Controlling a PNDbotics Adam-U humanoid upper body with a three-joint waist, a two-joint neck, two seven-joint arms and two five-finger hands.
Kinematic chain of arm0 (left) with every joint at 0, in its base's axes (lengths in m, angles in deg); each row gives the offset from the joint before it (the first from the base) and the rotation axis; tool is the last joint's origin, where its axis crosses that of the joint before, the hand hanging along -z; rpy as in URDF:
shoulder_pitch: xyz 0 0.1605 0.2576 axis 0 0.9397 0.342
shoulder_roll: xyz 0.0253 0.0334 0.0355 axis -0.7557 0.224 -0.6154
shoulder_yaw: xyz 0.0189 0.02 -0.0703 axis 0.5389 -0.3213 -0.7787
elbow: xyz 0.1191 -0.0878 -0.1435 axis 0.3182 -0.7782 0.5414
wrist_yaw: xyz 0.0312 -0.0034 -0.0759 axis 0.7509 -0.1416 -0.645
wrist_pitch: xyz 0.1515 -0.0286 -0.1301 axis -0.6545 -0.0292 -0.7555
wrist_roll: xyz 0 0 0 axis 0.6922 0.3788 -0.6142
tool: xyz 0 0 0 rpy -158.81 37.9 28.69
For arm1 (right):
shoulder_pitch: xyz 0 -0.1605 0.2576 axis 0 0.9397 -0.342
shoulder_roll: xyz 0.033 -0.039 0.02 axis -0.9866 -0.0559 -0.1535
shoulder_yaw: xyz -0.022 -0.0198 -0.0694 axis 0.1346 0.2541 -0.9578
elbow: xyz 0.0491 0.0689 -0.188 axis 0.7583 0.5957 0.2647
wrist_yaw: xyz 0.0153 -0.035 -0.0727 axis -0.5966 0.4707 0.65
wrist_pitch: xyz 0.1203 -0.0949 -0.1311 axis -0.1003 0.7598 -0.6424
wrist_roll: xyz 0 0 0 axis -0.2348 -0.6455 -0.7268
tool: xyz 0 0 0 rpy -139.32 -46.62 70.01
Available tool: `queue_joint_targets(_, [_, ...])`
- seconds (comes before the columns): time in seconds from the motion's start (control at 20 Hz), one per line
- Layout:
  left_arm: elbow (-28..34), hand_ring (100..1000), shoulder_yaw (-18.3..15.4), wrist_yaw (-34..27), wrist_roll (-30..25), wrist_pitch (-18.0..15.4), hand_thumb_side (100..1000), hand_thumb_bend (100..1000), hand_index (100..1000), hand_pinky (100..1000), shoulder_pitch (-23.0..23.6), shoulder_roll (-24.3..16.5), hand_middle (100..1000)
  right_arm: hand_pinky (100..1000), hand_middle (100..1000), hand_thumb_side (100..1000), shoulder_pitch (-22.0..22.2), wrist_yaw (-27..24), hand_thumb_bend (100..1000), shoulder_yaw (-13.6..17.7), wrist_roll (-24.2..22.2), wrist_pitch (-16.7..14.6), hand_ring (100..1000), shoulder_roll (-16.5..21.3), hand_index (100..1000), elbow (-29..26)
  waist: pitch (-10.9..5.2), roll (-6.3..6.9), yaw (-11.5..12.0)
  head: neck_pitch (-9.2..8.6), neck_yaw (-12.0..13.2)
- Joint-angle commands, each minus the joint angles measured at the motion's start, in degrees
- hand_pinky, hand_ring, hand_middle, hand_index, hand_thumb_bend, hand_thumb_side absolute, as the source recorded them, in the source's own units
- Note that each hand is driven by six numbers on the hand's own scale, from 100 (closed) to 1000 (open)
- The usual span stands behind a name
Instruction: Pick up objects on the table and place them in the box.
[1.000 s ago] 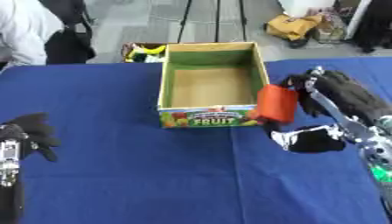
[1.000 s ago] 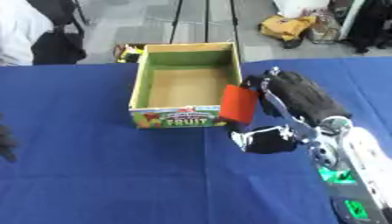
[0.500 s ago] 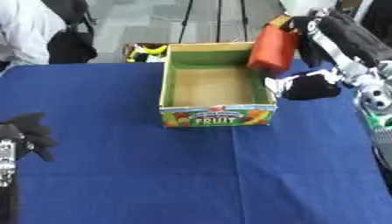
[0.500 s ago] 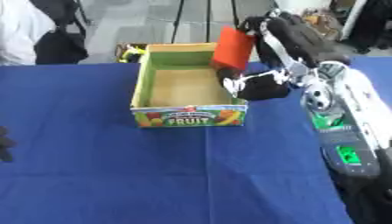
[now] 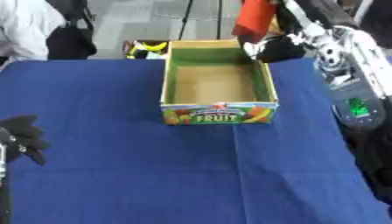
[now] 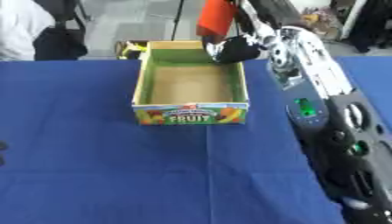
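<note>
Running off the top edge of the frame, the orange-red object [image 5: 255,17] shows only its lower part, a smooth blocky shape whose upper end is cut off. It hangs above the far right corner of the box [image 5: 218,113], clear of the rim, clamped in the right hand [image 6: 233,46], whose dark fingers curl around it though most of them sit behind the object or out of frame. That box is open-topped cardboard, green on the inner walls with a plain brown floor, and its near face carries printed fruit pictures and the word "FRUIT". It sits on the bench [image 5: 115,183], covered in blue cloth. At the lower left edge the left hand [image 5: 21,139] rests idle, fingers relaxed, partly cropped. Something yellow and black [image 5: 147,48] lies behind the box, too small to identify.
</note>
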Motion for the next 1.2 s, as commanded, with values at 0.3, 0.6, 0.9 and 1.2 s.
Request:
queue_joint_targets(0.3, [1.3, 453, 0.7, -0.6, -0.9, -0.1, 1000, 100, 706, 309, -0.6, -0.8, 494, 299, 218, 288, -6.6, 3.0, 100, 3.2, 7.3, 2.5, 278, -4.5, 446, 14.7, -0.76, -0.44, 2.0, -0.53, -1.7])
queue_joint_targets(0.6, [1.3, 451, 1.1, -1.0, -1.3, -0.2, 1000, 100, 706, 308, -1.0, -0.8, 494, 301, 214, 280, -8.7, 3.6, 100, 5.3, 10.9, 4.5, 274, -7.6, 446, 24.5, -0.38, -0.61, 3.2, -0.83, -2.8])
queue_joint_targets(0.9, [1.3, 450, 1.2, -1.1, -1.4, -0.3, 1000, 100, 706, 308, -1.2, -0.7, 494, 301, 217, 282, -9.3, 4.0, 100, 6.1, 13.2, 5.7, 275, -9.1, 448, 29.5, -0.07, -0.68, 3.9, -0.83, -3.4])
queue_joint_targets(1.2, [1.3, 448, 1.3, -1.2, -1.4, -0.3, 1000, 100, 705, 308, -1.4, -0.6, 493, 337, 262, 259, -8.9, 4.7, 100, 6.6, 14.7, 7.1, 307, -9.8, 489, 33.7, 0.31, -0.76, 4.0, -1.31, -3.6])
